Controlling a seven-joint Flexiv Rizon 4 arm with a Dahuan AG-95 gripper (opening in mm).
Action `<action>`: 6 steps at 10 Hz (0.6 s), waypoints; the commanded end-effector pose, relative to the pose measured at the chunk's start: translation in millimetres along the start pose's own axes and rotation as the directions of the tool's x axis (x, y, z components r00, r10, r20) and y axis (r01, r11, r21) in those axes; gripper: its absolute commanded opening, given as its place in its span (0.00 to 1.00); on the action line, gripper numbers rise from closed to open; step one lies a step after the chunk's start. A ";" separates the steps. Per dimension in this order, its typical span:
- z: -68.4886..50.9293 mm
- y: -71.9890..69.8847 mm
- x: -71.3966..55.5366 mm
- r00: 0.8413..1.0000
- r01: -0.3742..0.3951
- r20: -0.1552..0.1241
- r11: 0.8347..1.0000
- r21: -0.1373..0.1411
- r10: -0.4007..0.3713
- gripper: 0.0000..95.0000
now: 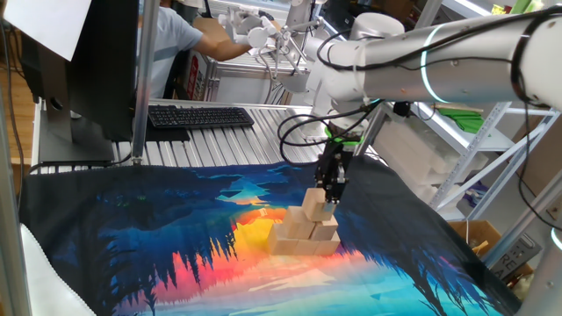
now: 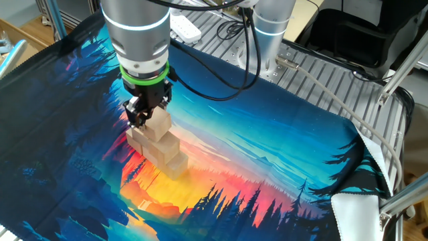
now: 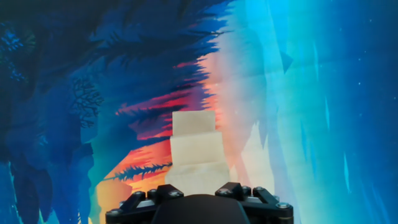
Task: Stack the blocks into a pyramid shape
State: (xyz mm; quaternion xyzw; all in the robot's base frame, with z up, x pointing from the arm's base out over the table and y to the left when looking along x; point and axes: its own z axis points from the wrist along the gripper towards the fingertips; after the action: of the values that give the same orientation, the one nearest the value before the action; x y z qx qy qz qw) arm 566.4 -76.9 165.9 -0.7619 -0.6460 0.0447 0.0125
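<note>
Dark gripper housing fills the bottom edge of the hand view, and directly below it the blocks (image 3: pixel 194 152) step away in a pale staircase, so the stack lies straight under the hand, not off to a side. From the fixed views the gripper (image 1: pixel 328 204) points straight down with its fingertips at the top block (image 2: pixel 158 124), which sits at the peak of the pile. Its jaws look set about a block's width apart on either side of that cube, but whether they pinch it or merely flank it I cannot tell; the fingers hide the contact.

Six blocks appear to be in place: a bottom row, a shorter row on it, and the one on top. The row's long axis runs from far-left to near-right in the other fixed view. By that reading the pyramid is all but built, and the coming move would be a release and a straight lift, with no sideways drift that could nudge the top cube.

Underneath is a printed cloth (image 2: pixel 281 167) showing a sunset forest, slightly creased, laid on a ribbed metal table (image 1: pixel 228 140). A keyboard (image 1: pixel 198 116) sits at the far edge, well apart from the stack.
</note>
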 end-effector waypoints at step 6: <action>5.0 2.8 -3.9 0.998 -0.060 -0.025 0.998 -0.026 0.059 0.00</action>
State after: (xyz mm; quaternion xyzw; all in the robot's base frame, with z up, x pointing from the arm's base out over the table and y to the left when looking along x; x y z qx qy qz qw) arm 566.0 -82.2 160.7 -0.7816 -0.6233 0.0247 0.0058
